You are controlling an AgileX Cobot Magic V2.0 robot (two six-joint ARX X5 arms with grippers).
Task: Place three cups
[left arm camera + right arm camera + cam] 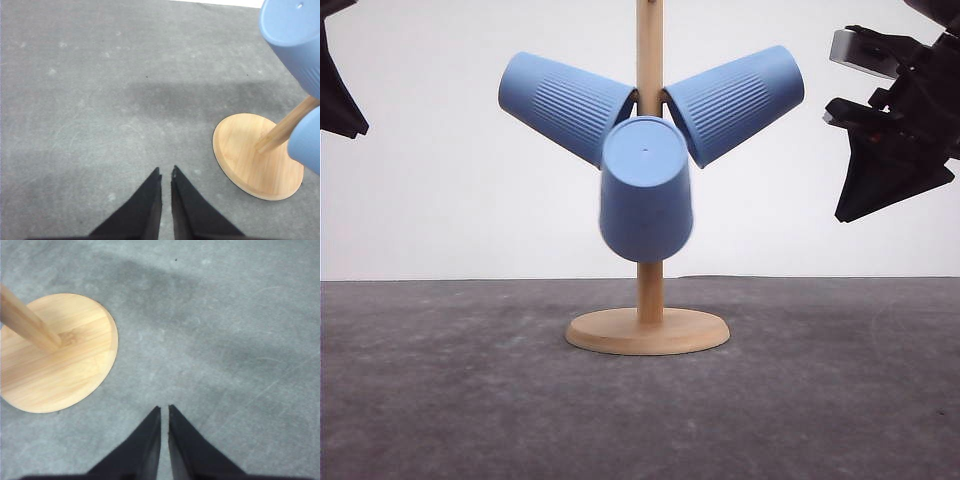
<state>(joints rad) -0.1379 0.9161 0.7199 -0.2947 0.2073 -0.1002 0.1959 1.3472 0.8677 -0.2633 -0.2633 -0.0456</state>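
Three light-blue ribbed plastic cups (646,190) hang on the wooden pegged stand (648,330); we see both left gripper (165,172) and right gripper (164,409) pressed together, holding nothing.

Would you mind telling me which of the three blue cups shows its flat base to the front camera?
The middle cup, hanging lowest; the other two angle sideways off the stand.

My front view is evenly lit and bright, the white backdrop (440,180) near blown out; the front cup (646,190) is blurred along its lower edge; soft broad shadows darken the grey mat (75,100) in both my wrist views; no glare; focus otherwise crisp.
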